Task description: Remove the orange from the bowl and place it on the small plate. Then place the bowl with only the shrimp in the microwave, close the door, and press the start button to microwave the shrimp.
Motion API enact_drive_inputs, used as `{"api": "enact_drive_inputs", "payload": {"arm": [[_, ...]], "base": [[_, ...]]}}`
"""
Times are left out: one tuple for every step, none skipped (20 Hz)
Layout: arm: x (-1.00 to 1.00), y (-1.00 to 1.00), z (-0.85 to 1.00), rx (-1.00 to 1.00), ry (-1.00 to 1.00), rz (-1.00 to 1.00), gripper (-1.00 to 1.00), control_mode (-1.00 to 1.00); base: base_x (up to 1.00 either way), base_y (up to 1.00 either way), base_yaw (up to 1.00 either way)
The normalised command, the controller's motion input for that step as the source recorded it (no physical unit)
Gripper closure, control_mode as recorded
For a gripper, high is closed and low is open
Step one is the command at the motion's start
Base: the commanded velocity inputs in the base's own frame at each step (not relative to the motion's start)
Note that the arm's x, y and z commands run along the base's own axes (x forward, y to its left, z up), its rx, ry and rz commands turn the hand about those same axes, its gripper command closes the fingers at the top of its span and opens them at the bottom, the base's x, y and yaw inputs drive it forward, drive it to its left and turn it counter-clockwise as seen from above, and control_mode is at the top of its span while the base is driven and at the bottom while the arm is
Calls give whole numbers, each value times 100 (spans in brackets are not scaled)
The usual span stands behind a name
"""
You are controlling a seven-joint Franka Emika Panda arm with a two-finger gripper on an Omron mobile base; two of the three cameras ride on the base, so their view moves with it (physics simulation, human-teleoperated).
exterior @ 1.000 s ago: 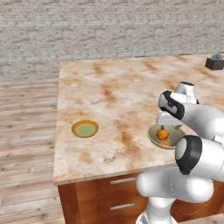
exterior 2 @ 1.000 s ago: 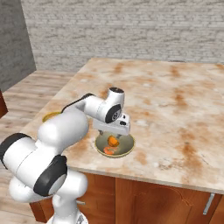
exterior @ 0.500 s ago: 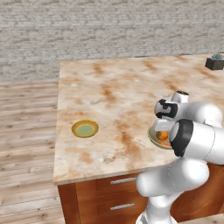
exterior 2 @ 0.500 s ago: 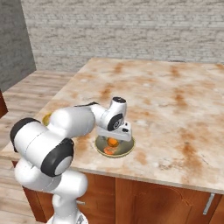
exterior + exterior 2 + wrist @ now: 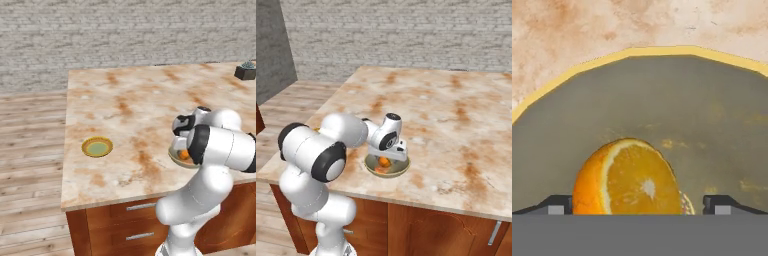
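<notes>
Hand view: orange [image 5: 629,177] sits between the spread pincer [image 5: 639,204] fingertips.

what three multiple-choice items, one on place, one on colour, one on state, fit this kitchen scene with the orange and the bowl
1. Where is the cut orange half?
A. on the small green plate
B. inside the yellow-rimmed grey bowl
C. on the wooden floor

2. What colour is the rim of the small round plate on the marble counter?
A. yellow
B. blue
C. red

3. How does the two-finger gripper stand?
A. shut on the bowl's rim
B. open, a fingertip on either side of the orange
C. shut above the plate

Answers: 1 B, the hand view shows the orange lying in the bowl. 2 A, the left base view shows a yellow rim around a green middle. 3 B, the hand view shows the fingertips set wide apart with the orange between them.
</notes>
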Motion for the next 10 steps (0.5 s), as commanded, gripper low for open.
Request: {"api": "enact_drive_inputs", "payload": {"arm": [[0, 0, -21, 0, -5, 0, -100, -100], [0, 0, -21, 0, -4, 0, -100, -100], [0, 0, -29, 0, -1, 0, -100, -100], [-4, 0, -27, 0, -2, 0, -100, -100], [-42, 0, -27, 0, -9, 0, 100, -100], [-57, 0, -16, 0, -10, 0, 100, -100], [-48, 0, -14, 0, -8, 0, 100, -100], [-35, 0, -3, 0, -9, 0, 100, -100], [-29, 0, 0, 0, -12, 0, 100, -100], [-24, 1, 0, 0, -14, 0, 100, -100]], "base": [[0, 0, 0], [0, 0, 0], [0, 0, 0], [0, 0, 0], [0, 0, 0], [0, 0, 0], [0, 0, 0], [0, 0, 0], [0, 0, 0], [0, 0, 0]]}}
